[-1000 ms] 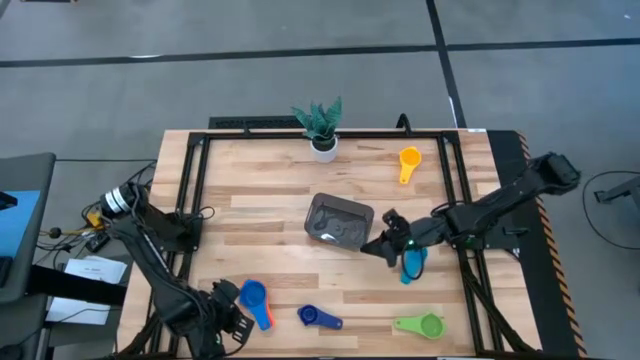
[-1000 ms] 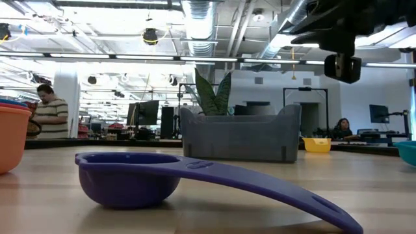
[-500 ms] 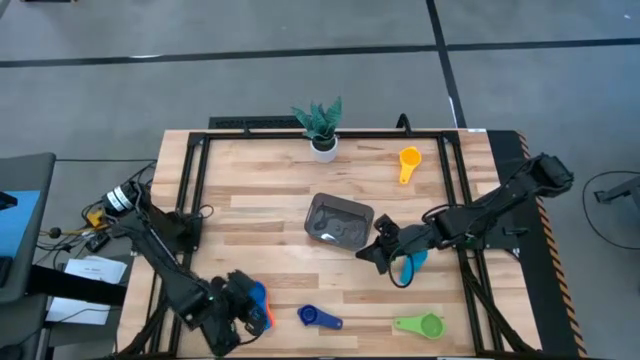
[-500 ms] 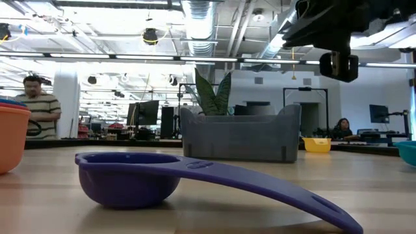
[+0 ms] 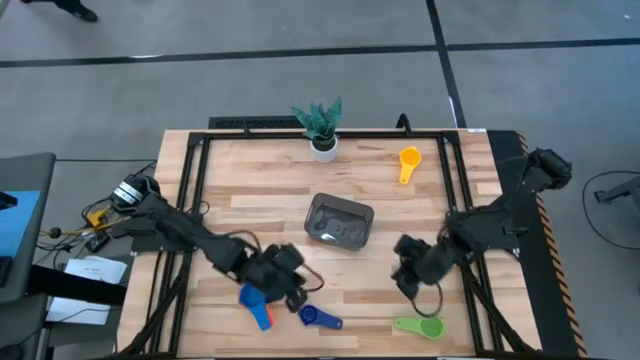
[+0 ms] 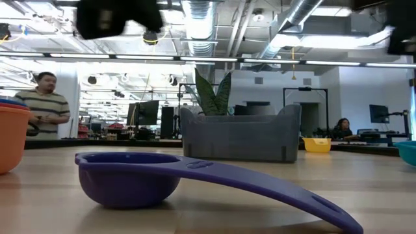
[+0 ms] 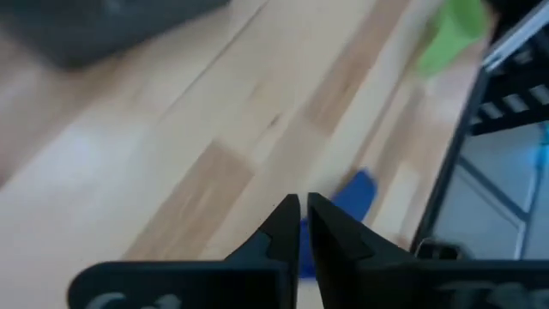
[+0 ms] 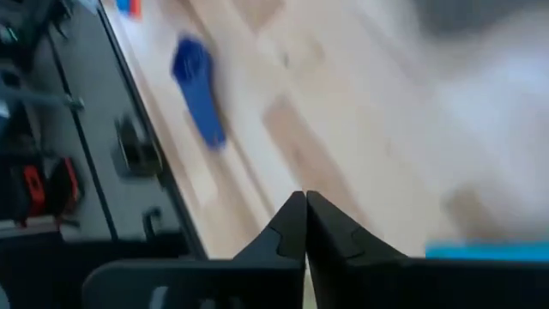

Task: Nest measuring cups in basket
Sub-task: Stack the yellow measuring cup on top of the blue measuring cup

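The dark grey basket [image 5: 340,221] stands mid-table with no cup showing in it. A blue cup nested in an orange one [image 5: 254,301] lies near the front left, with a dark blue cup [image 5: 318,318] beside it. The green cup [image 5: 422,325] is front right and the yellow cup [image 5: 408,161] far right. My left gripper [image 5: 299,288] hovers shut just above the dark blue cup [image 7: 355,192]. My right gripper [image 5: 404,279] hovers shut between the basket and the green cup. The light blue cup [image 8: 485,251] is beside it, hidden under that arm in the high view.
A white pot with a green plant [image 5: 321,128] stands at the far edge. A black frame [image 5: 196,180] runs along the table's sides. Bare wood lies between the basket and the near cups. In the low view a person [image 6: 44,107] stands in the room behind.
My left gripper has swung from the front left corner toward the table's right and a little farther in, rolling as it went, and left the blue and orange cups lying where they were. My right gripper has drawn back from the basket toward the near right and sunk slightly.
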`<action>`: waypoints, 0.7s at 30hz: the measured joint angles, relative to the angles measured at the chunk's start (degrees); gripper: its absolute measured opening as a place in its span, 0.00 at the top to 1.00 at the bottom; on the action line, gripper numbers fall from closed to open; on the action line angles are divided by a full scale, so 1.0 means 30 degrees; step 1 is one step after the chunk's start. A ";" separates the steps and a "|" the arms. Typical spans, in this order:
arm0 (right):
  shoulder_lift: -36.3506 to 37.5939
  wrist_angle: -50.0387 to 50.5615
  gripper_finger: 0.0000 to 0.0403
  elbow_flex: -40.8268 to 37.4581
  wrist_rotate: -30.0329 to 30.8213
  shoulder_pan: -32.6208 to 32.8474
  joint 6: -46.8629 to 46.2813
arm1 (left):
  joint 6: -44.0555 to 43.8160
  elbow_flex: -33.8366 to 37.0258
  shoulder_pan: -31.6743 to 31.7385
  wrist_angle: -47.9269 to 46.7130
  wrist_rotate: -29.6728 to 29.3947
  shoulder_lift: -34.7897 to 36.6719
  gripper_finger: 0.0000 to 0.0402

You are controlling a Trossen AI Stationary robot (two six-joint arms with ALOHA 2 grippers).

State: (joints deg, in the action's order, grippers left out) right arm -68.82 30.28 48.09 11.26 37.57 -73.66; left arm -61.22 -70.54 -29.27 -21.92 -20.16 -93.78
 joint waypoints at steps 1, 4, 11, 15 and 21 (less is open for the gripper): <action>0.0000 0.0562 0.91 0.0091 -0.0192 0.0592 -0.0531 | 0.0645 0.0000 0.0316 0.0659 0.0170 0.0000 0.95; -0.0006 0.1948 0.89 0.0119 -0.0455 0.2544 -0.2733 | 0.2305 0.0000 0.1165 0.2486 0.0728 0.0000 0.90; -0.0007 0.4075 0.88 0.0119 -0.0369 0.6769 -0.8330 | 0.5959 0.0000 0.2242 0.6127 0.1042 -0.0344 0.78; -0.0033 0.4516 0.88 0.0119 -0.0358 0.8099 -1.0626 | 0.6962 -0.0010 0.2613 0.7253 0.0876 -0.0933 0.74; -0.0162 0.5843 0.88 0.0104 -0.0317 0.8592 -1.3465 | 0.5719 0.0036 0.3395 0.7132 0.0119 -0.1181 0.72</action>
State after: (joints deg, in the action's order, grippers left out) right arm -69.30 47.81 48.40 10.31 63.35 -114.06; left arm -44.06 -70.43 -19.08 -0.52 -19.80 -97.32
